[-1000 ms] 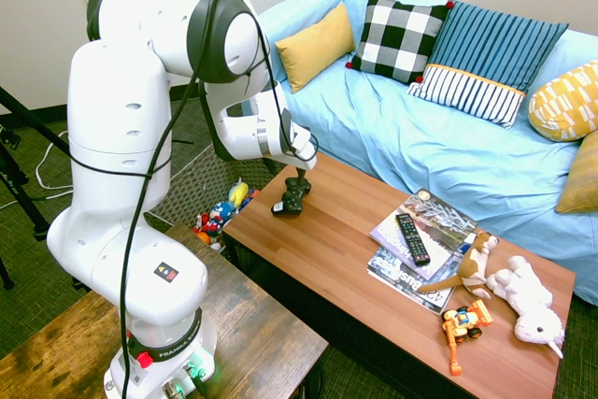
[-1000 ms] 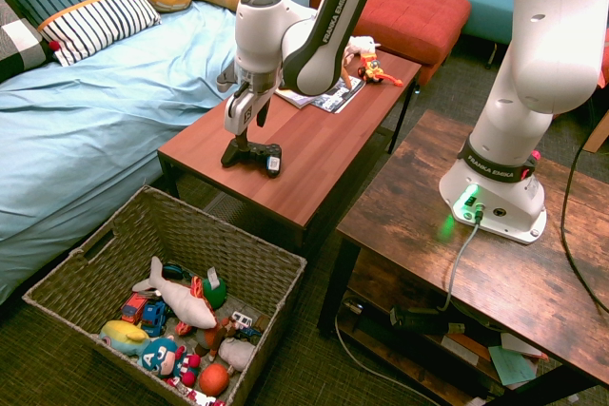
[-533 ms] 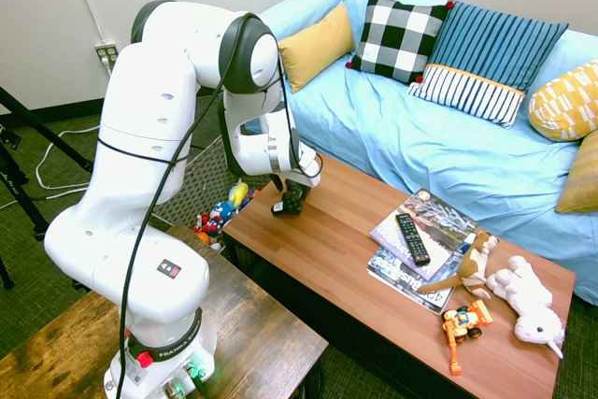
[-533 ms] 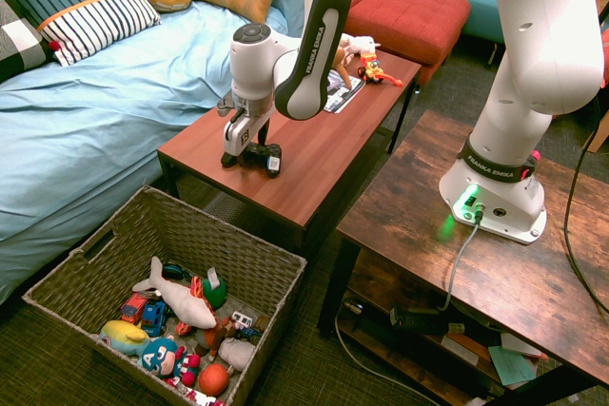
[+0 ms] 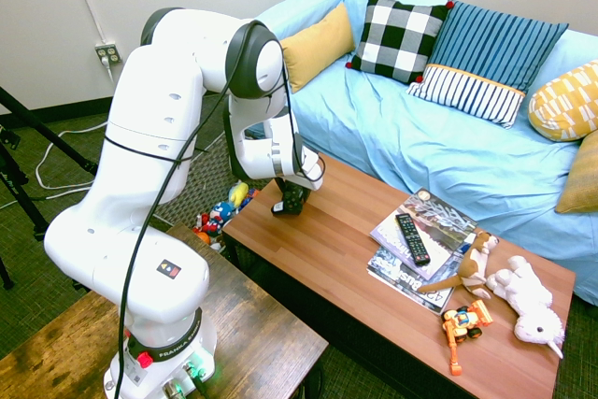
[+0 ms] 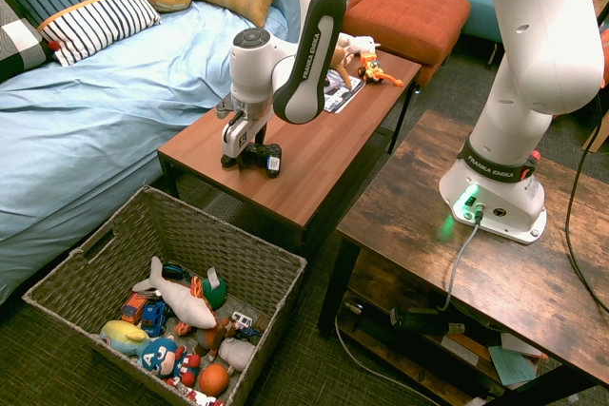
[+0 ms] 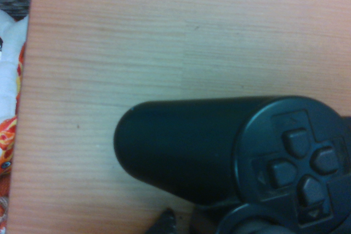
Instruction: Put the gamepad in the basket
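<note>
A living room with a blue sofa: beside it on the floor we see the wicker basket of toys, below the end of the wooden surface. At that end our gripper stands low over the black gamepad lying there; it is open, not yet gripping it.

Arm bent low, claw pointing down

Glossy white rounded arm, black joint rings, black cable, "FRANKA EMIKA" lettering, green base light.
</note>
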